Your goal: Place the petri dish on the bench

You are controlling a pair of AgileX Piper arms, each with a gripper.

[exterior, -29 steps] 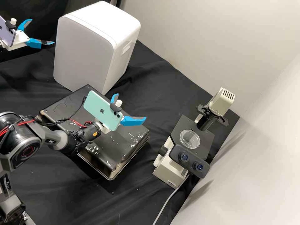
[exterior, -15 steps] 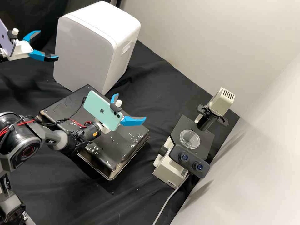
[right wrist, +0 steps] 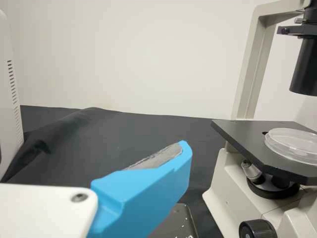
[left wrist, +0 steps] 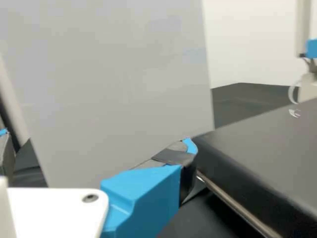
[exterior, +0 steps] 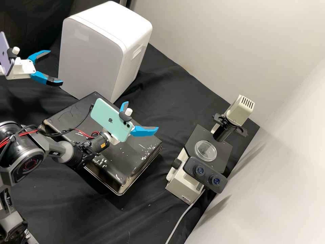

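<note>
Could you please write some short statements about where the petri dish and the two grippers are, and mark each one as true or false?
1. The petri dish lies on the stage of the microscope. True.
2. The right gripper holds the dish. False: its fingers are open and empty, above the black tray.
3. The left gripper is beside the white box. True.
4. The left gripper's fingers are shut. False: they are open.
</note>
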